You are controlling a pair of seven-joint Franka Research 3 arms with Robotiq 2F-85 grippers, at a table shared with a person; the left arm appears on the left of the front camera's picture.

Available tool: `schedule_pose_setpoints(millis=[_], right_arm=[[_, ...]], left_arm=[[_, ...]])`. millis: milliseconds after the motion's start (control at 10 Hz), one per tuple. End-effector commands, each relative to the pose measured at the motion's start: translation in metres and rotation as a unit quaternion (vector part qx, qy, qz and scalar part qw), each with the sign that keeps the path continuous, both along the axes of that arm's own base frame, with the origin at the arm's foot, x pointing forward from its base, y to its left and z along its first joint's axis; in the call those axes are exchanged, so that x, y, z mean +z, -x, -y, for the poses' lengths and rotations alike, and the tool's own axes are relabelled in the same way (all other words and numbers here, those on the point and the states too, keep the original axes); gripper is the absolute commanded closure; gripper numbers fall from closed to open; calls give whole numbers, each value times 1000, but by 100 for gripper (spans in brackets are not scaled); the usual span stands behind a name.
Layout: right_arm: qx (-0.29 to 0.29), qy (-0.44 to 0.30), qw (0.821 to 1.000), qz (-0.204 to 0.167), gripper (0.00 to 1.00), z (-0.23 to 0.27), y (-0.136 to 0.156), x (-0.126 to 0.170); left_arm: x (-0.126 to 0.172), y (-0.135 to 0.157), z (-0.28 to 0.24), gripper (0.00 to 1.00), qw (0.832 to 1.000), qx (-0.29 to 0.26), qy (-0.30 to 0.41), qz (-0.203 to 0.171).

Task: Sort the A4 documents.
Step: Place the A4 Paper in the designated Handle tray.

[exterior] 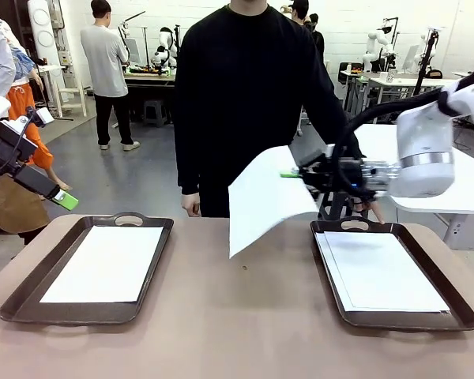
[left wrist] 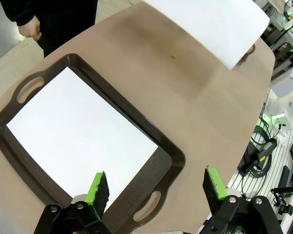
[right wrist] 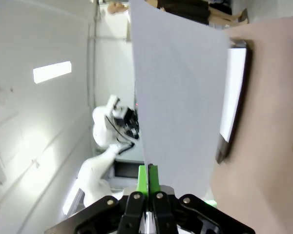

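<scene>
White A4 sheet (exterior: pixel 270 197) is carried in the air above the middle of the tabletop (exterior: pixel 237 316), pinched by one edge in the right claw (exterior: pixel 294 174), whose green pads are closed flat on the paper; the free end is left to droop toward the tabletop's near edge. This edge grip is judged to keep the sheet clear of the surface during transfer between trays. A stack of A4 sheets (exterior: pixel 383 272) is seen in the right tray (exterior: pixel 458 312) near the tabletop's right edge, and a single sheet (exterior: pixel 107 264) lies flat in the left tray (exterior: pixel 16 304) near the left edge. The left claw (left wrist: pixel 156 187) is held wide open and empty above the left tray's near handle, presumably in readiness.
</scene>
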State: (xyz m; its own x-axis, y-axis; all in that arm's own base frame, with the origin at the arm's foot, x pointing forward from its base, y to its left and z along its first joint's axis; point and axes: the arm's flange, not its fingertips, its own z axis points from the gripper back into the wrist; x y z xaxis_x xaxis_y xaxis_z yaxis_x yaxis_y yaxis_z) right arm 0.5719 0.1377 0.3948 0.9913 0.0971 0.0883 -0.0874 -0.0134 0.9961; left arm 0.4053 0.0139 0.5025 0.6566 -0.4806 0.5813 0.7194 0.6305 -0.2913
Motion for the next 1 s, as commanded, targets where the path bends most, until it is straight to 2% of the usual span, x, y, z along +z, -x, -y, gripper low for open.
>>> schedule_pose_setpoints(millis=[0,300,500,700,900], right_arm=[[19,20,998,56,99,55,18,-2],[33,26,997,65,99,98,29,-20],[33,40,998,40,99,115,26,-50],[10,48,999,15,99,138,26,-71],[-18,65,997,22,99,174,32,-71]], left_arm=[[0,0,0,0,1000,-2,0,1],[0,0,0,0,1000,-2,0,1],[0,0,0,0,1000,-2,0,1],[0,0,0,0,1000,-2,0,1],[0,0,0,0,1000,-2,0,1]])
